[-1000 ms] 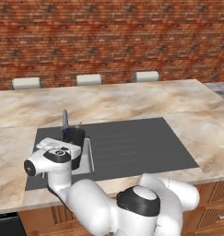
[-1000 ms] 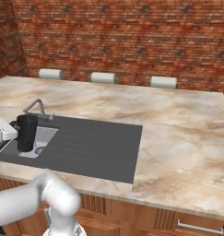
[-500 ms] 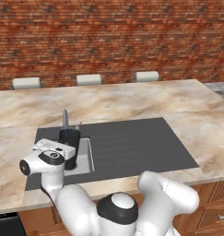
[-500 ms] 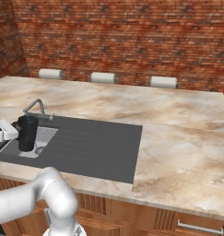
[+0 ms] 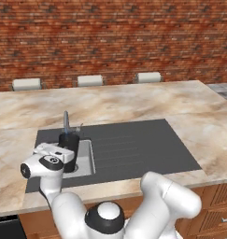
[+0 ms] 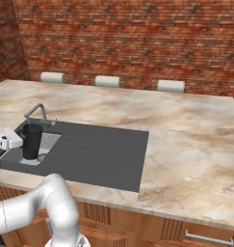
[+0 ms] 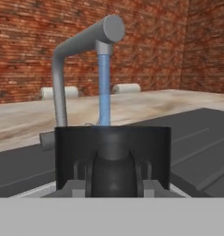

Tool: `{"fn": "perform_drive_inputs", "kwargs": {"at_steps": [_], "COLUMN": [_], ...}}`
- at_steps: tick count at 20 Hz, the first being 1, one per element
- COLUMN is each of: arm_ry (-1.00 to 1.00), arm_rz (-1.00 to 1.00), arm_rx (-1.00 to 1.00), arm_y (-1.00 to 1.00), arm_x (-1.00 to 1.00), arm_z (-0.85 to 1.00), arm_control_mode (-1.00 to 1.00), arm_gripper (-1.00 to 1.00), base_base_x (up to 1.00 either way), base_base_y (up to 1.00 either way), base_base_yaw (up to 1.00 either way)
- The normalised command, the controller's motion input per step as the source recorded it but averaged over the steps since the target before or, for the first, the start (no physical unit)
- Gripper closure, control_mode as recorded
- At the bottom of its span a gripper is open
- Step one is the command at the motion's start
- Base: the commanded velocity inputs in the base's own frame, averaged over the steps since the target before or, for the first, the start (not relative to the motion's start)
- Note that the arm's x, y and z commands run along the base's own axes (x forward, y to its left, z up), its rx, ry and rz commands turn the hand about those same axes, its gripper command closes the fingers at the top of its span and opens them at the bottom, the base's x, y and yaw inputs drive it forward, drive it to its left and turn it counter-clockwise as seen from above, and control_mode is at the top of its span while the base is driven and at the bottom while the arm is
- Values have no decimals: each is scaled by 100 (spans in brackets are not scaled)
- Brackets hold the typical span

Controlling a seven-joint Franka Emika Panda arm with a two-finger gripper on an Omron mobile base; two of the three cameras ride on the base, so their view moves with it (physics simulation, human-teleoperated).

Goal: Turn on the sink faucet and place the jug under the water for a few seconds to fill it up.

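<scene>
black and glossy, the jug (image 7: 112, 159) sat in the sink (image 5: 133, 149) basin under the faucet (image 7: 76, 60), as it had a second before. both it and the arm behind had shifted slightly. water (image 7: 104, 90) ran into its mouth, so filling was likely underway. the gripper (image 7: 112, 182) seemed clenched on its handle, though the fingertips were mostly hidden.

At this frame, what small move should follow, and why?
Probably none beyond holding steady: the thin light-blue water stream from the grey metal faucet spout already drops into the glossy black jug over the light grey sink basin, with the gripper at its handle.
</scene>
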Motion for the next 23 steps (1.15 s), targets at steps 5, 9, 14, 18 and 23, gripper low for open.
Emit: {"fn": "perform_drive_inputs", "kwargs": {"at_steps": [5,9,14,18,23], "arm_ry": [0,0,0,-4,-6], "arm_rz": [0,0,0,0,0], "arm_rx": [0,0,0,-1,-2], "arm_y": [15,18,15,6,7], "arm_x": [24,26,25,1,0], "arm_z": [-35,-39,-35,-20,-23], "arm_control_mode": [-100,-100,-100,-100,-100], "arm_gripper": [100,100,100,100,100], "base_base_x": [0,0,0,0,0], "base_base_y": [0,0,0,0,0], "base_base_yaw": [0,0,0,0,0]}}
